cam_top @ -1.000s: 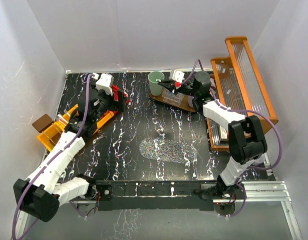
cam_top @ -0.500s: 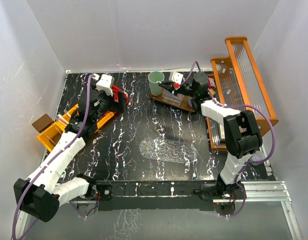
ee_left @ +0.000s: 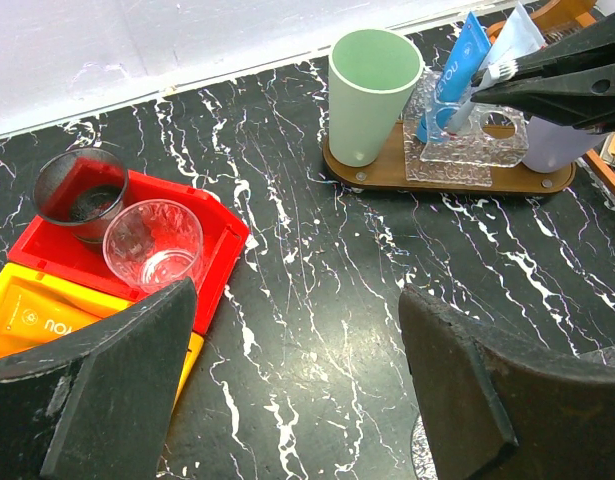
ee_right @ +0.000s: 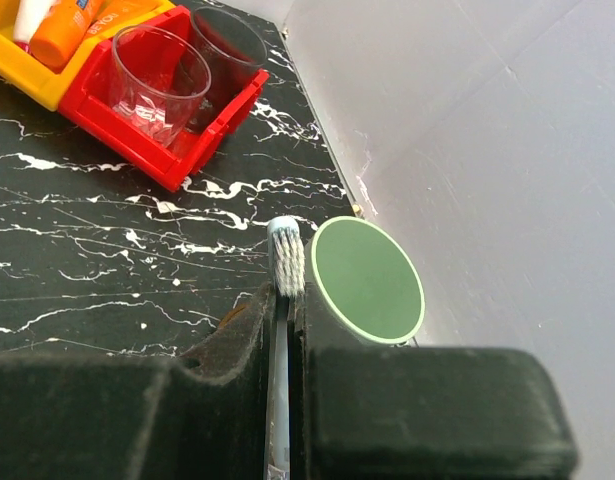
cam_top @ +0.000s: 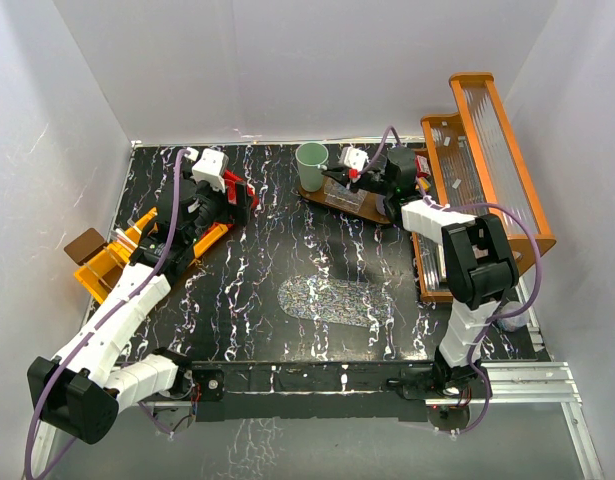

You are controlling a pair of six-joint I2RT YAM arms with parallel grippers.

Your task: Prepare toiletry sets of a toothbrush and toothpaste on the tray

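Right gripper clenched on a toothbrush, bristles just beside the green cup; blue tube already stands on the wooden tray; left gripper spread, empty; ahead-left of it a clear glass cup waits; sets seemingly unfinished.

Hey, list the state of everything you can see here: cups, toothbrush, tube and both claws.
left claw: open, empty
right claw: shut on toothbrush
green cup: upright on tray, empty
blue tube: standing in holder
clear cup: upright in red bin, empty
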